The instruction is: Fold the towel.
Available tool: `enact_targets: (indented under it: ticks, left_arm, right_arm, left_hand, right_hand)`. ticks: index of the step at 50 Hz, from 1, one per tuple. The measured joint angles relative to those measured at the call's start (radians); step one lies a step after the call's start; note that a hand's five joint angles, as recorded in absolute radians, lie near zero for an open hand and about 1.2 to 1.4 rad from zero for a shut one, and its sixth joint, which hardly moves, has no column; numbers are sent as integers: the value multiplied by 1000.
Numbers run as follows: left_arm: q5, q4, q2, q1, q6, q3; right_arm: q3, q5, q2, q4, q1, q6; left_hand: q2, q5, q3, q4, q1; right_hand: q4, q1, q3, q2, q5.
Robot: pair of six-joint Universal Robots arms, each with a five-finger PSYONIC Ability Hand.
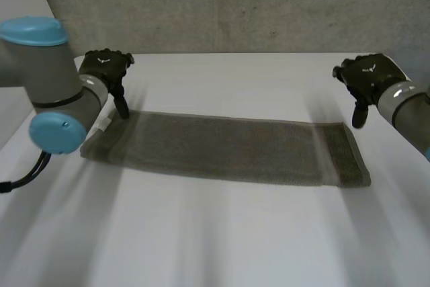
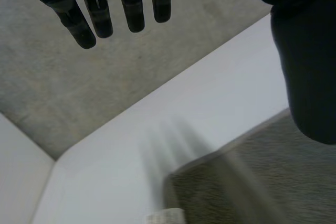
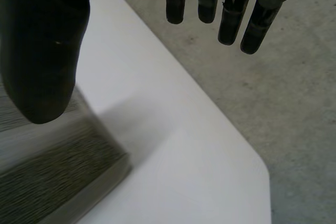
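A grey-brown towel (image 1: 228,147) lies flat across the white table (image 1: 222,233) as a long folded strip. My left hand (image 1: 107,72) hovers over the towel's far left corner, open, with straight fingers (image 2: 100,14) and the thumb (image 2: 310,77) spread apart and nothing between them. Beneath it the left wrist view has the towel corner (image 2: 252,182) with a small white label (image 2: 165,217). My right hand (image 1: 366,78) hangs above the far right corner, open too, fingers (image 3: 231,19) and thumb (image 3: 42,61) apart. The towel's right end (image 3: 58,177) lies under that thumb.
A grey concrete floor (image 1: 235,5) runs behind the table's far edge (image 1: 235,54). The table's rounded far corners appear in both wrist views (image 2: 58,161) (image 3: 260,166). Bare white table surface stretches in front of the towel.
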Motion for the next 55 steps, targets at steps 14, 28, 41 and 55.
enact_targets:
  ticks: [14,28,41,55]
  left_arm:
    - [136,298,308,8,-1,-572]
    - [136,539,420,4,-8,-899]
    - [134,583,445,-5,-7,-929]
    - [131,580,451,-3,-7,-920]
  right_arm:
    - [354,-69,-122,-61,-26,-26]
    - [502,-82,-41,-269,-62,-38]
    - [451,-67,36,-266,-113,-74]
    - [366,-42,-13,-229,-332,-232]
  left_hand:
    - [0,4,0,0,0]
    - [0,4,0,0,0]
    - [0,4,0,0,0]
    - [0,3,0,0,0]
  right_hand:
    - [15,53,41,37,57]
    - [160,181,179,175,195]
    - [1065,1070,1079,1054,1092]
    - [1083,1077,1097,1056,1099]
